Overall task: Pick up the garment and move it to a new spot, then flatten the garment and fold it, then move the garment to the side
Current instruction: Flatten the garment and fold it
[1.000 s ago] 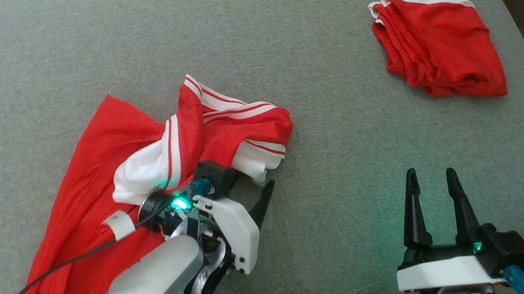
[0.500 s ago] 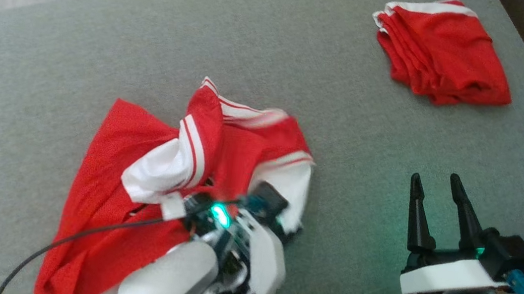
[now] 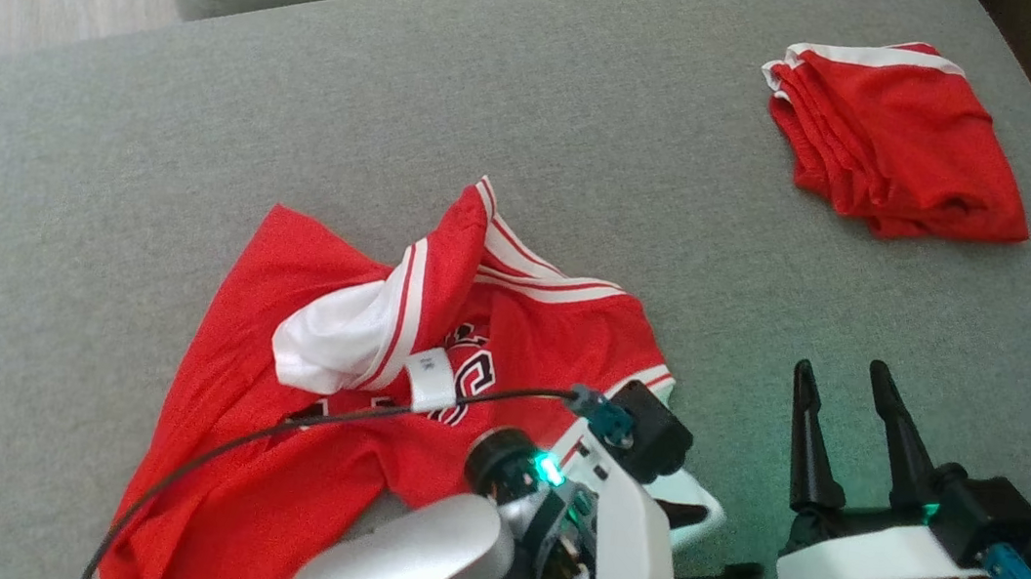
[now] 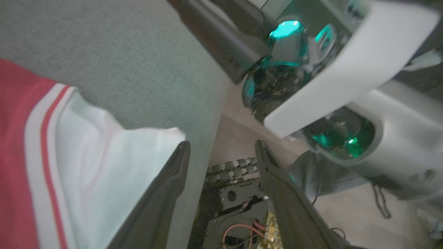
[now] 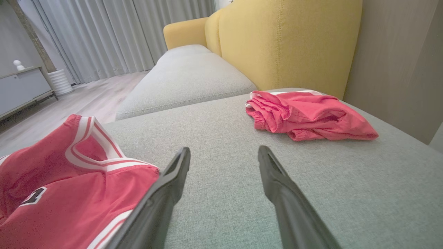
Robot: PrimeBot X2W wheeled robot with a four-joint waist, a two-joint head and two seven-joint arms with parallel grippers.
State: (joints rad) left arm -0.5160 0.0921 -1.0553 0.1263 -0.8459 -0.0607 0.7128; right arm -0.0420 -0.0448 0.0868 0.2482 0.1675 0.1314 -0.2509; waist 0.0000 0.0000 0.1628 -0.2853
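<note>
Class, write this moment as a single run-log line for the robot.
phase: flattening | jersey: crumpled on cushion, unfolded | left pincer: open, beside jersey's white edge | right pincer: open, empty | folded red garment: far right

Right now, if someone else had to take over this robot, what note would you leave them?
Left end effector: open, empty, beside a white-trimmed corner of the red jersey.
Right end effector: open, empty, hovering over the grey cushion.
Red jersey: lying crumpled mid-cushion, its top flopped over. Another red garment lies folded at the far right.
Done: jersey is laid down on the cushion.
Left: flatten it, fold it, move it aside.
</note>
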